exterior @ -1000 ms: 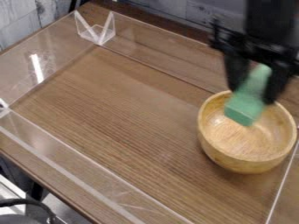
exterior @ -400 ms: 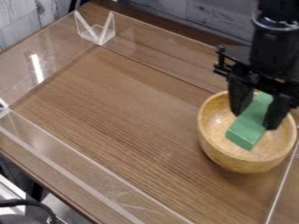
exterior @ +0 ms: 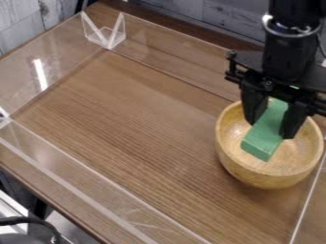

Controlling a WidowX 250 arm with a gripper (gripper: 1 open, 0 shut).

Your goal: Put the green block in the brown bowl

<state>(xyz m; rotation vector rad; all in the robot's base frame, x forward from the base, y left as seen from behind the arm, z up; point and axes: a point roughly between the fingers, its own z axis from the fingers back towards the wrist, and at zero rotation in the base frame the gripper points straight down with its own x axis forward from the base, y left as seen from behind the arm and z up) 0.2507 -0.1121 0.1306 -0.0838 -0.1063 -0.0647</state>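
The brown bowl [exterior: 272, 167] sits at the right of the wooden table, round with a thick tan rim. My gripper [exterior: 275, 116] hangs straight down over it, shut on the green block [exterior: 265, 137]. The block stands on end, tilted, its lower end down inside the bowl; whether it touches the bowl's bottom I cannot tell. The black fingers [exterior: 253, 101] clamp the block's upper part on both sides.
A clear acrylic wall [exterior: 76, 214] runs round the table [exterior: 128, 124], with a clear bracket [exterior: 105, 30] at the back left. The bowl lies close to the right wall [exterior: 310, 205].
The gripper has come down and shifted slightly left with the green block, so the block now reaches deeper into the bowl.
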